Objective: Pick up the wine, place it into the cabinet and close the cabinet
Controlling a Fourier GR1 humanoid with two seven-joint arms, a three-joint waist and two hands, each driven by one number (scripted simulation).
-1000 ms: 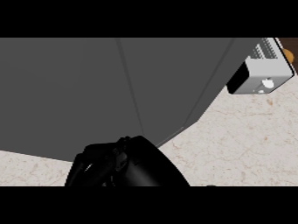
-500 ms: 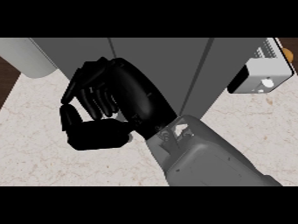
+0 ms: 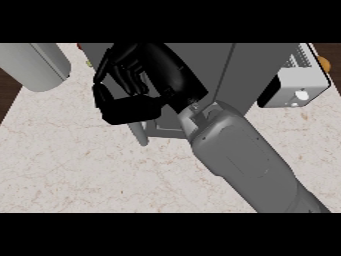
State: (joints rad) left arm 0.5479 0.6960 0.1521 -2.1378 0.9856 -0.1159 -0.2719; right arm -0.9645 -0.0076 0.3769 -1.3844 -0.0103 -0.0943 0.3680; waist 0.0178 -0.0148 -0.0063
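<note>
- Right hand [image 3: 140, 82]: black, at the end of a grey forearm [image 3: 236, 155] that enters from the lower right and crosses the middle of the view. The fingers are curled inward and the thumb is folded below them. Whether they enclose anything cannot be told, since the hand hides its own inside.
- Wine: no bottle shows anywhere in view. It may be hidden inside the curled hand or already inside the cabinet; the view does not settle which.
- Cabinet [image 3: 247, 70]: a grey box standing on the counter at upper centre, its top face filling much of the view. The hand sits over its left front part, a position that judging by the task suits either putting something in or working the door.
- Cabinet door [image 3: 138, 134]: a thin grey panel edge seems to project below the hand toward the viewer, suggesting the door is ajar; this is a judgement, as the hand covers most of it.
- Counter [image 3: 77, 165]: pale marbled top, bordered by dark wood floor at the left.
- Light grey cylinder [image 3: 29, 65]: at upper left, beside the cabinet; probably an appliance or container, but not certain.
- Toaster [image 3: 298, 85]: white, at upper right, just beside the cabinet, apart from the hand.
- Obstruction: the forearm and hand mask the cabinet opening.
- Left hand: not visible.
</note>
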